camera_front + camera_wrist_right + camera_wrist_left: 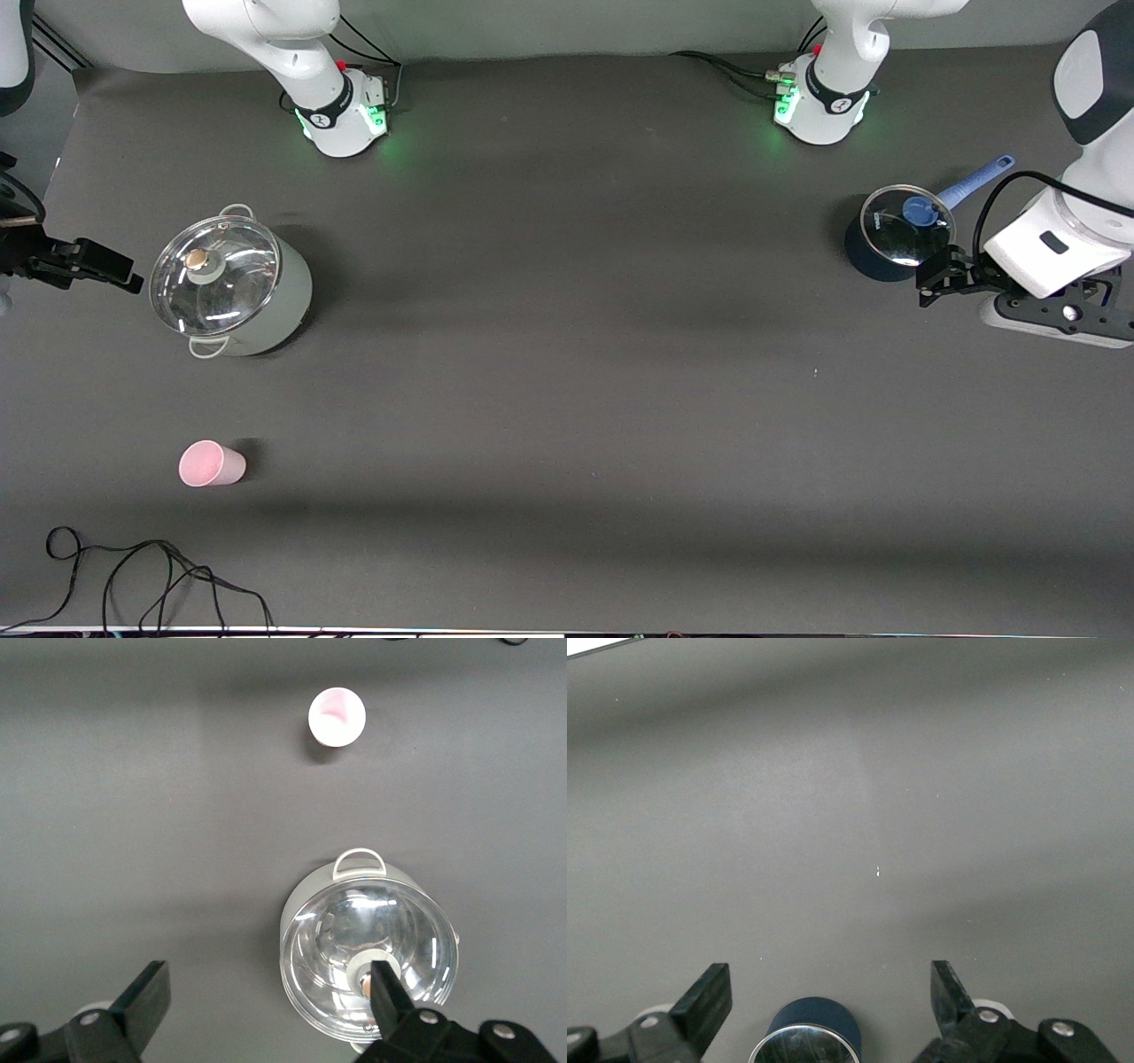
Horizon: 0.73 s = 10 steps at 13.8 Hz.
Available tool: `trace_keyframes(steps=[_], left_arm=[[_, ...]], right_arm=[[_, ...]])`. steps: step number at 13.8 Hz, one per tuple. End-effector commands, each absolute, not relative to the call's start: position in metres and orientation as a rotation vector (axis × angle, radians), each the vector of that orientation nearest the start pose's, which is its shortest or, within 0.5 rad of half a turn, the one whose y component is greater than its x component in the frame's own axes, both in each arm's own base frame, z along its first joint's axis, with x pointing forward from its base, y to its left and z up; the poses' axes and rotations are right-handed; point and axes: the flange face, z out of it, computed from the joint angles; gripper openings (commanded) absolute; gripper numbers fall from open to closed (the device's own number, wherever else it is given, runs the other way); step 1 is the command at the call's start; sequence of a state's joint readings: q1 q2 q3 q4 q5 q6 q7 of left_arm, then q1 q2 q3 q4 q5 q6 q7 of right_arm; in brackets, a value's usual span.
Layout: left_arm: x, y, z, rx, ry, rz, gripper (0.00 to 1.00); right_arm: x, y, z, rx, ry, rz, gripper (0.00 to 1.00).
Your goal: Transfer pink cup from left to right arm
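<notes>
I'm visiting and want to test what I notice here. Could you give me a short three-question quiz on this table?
1. True or false: the pink cup stands upright.
2. Which lies nearer the front camera: A) the pale pot, B) the pink cup?
3. What is the left gripper beside?

Key:
1. True, its open top faces up.
2. B.
3. The dark blue pot with a glass lid, at the left arm's end; its jaws are open and empty, as are the right gripper jaws.

Even, soft light falls from overhead onto my dark grey table (pixel 567 354), with faint bands of shade across it. The big pot's round glass lid (pixel 214 276) throws bright glare. My fingertips (pixel 709 997) look blurred up close.
</notes>
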<state>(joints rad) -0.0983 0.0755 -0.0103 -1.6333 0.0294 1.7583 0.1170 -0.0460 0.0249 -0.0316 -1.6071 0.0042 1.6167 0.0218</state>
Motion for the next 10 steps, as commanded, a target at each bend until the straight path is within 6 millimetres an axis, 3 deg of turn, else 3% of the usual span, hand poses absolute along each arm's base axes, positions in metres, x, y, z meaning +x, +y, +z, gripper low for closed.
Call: trace_keyframes(steps=[1,5,10], left_arm=[[0.5874,-0.0591,0.5725,-3.095,0.368,-0.055,1.0],[0.5874,-0.0591,0.5725,-3.095,0.368,-0.055,1.0],[0.5876,-0.0573,0.5725,-3.095,0.363,-0.054,1.0]], right_arm=[[0.5496,-0.0431,0.6036,-3.152,-0.019,0.069,1.0],[0.5441,-0.0485,0.6038,-3.137,-0.198,0.108,1.0],[0.5433,-0.0468,0.6061,-3.138,-0.191,0.103,1.0]])
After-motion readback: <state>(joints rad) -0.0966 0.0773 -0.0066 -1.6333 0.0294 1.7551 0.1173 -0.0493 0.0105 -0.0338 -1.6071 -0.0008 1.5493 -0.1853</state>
